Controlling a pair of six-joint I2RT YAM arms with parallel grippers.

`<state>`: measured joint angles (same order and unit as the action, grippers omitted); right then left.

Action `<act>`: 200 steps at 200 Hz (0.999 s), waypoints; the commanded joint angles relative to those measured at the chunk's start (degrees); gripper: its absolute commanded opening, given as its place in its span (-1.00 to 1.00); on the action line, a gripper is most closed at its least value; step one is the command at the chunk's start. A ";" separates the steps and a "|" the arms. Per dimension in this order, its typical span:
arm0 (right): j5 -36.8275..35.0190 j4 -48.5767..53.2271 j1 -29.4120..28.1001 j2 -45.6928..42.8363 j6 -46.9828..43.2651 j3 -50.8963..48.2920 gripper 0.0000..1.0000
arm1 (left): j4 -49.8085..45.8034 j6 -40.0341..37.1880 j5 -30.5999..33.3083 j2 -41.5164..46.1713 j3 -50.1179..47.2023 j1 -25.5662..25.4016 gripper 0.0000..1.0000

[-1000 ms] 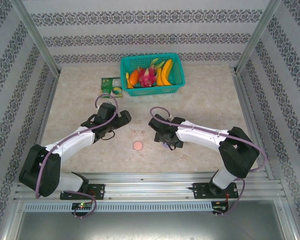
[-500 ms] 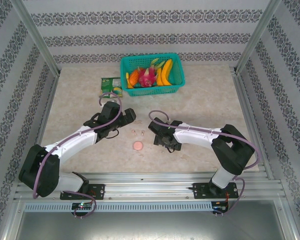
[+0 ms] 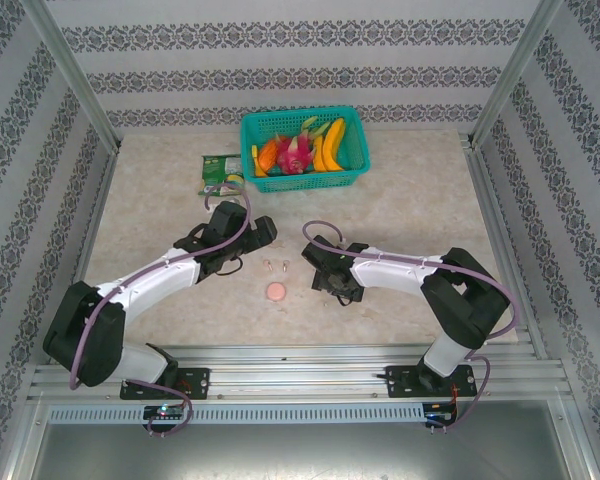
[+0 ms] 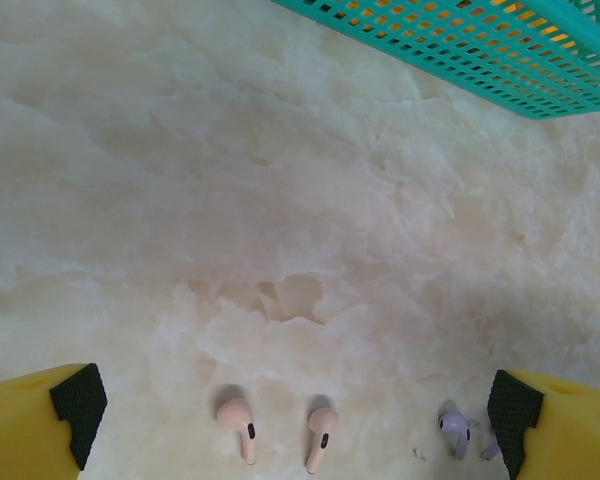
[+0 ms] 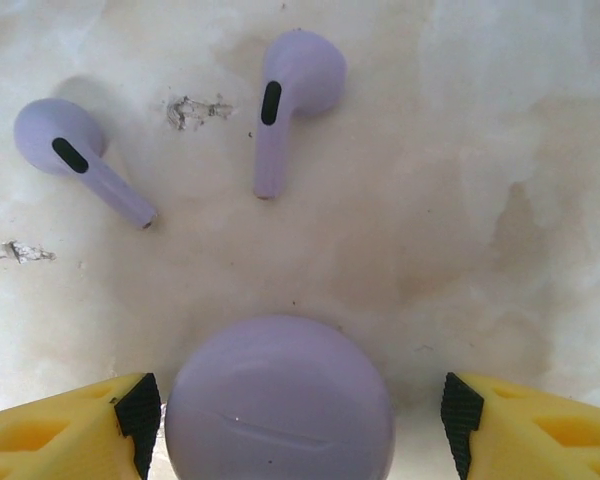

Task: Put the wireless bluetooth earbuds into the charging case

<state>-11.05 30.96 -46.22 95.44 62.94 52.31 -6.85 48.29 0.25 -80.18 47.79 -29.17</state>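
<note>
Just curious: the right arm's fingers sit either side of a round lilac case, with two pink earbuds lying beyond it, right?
Not pink: the right wrist view shows both small stemmed earbuds beyond the round lilac case are lilac. The right arm's fingers do flank it.

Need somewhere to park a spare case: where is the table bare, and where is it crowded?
Bare: the broad patch right of the teal basket, and the strip left of the green packet. Crowded: the centre, where pink earbuds, pink case, lilac earbuds and lilac case cluster.
</note>
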 commanded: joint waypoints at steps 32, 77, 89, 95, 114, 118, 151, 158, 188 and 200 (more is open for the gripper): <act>0.16 2.72 0.26 0.31 5.41 -0.17 0.52 | 1.28 0.88 0.54 -0.76 1.87 -1.33 1.00; -0.79 5.10 -0.45 0.02 11.11 -0.45 0.52 | 1.84 0.89 -0.07 -0.70 1.75 -1.46 0.99; -0.90 5.43 -0.54 -0.03 12.09 -0.35 0.52 | 2.01 0.84 -0.29 -0.74 1.69 -1.51 1.00; -0.90 5.43 -0.64 -0.01 12.36 -0.33 0.51 | 2.17 0.84 -0.26 -0.72 1.53 -1.51 1.00; -0.99 5.73 -0.65 0.18 12.74 0.03 0.48 | 2.45 0.85 -0.52 -0.66 1.31 -1.51 1.00; -1.03 5.77 -0.78 0.25 12.76 0.12 0.48 | 2.53 0.85 -0.54 -0.68 1.23 -1.52 1.00; -1.04 5.95 -0.74 1.06 12.75 1.02 0.42 | 3.07 1.11 -0.78 -0.47 0.73 -1.53 1.00; -0.91 5.95 -0.76 1.31 12.74 1.25 0.41 | 3.23 1.18 -0.87 -0.42 0.60 -1.51 1.00; -0.52 5.47 -0.88 2.25 12.43 1.92 0.30 | 3.59 1.45 -1.15 -0.36 0.29 -1.51 1.00; -0.21 5.26 -0.88 2.52 12.39 2.09 0.27 | 3.60 1.54 -1.22 -0.41 0.29 -1.51 1.00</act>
<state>-11.57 35.38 -46.37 96.33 74.70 53.25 -4.86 48.56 -0.32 -80.49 48.03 -29.69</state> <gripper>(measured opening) 0.648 0.998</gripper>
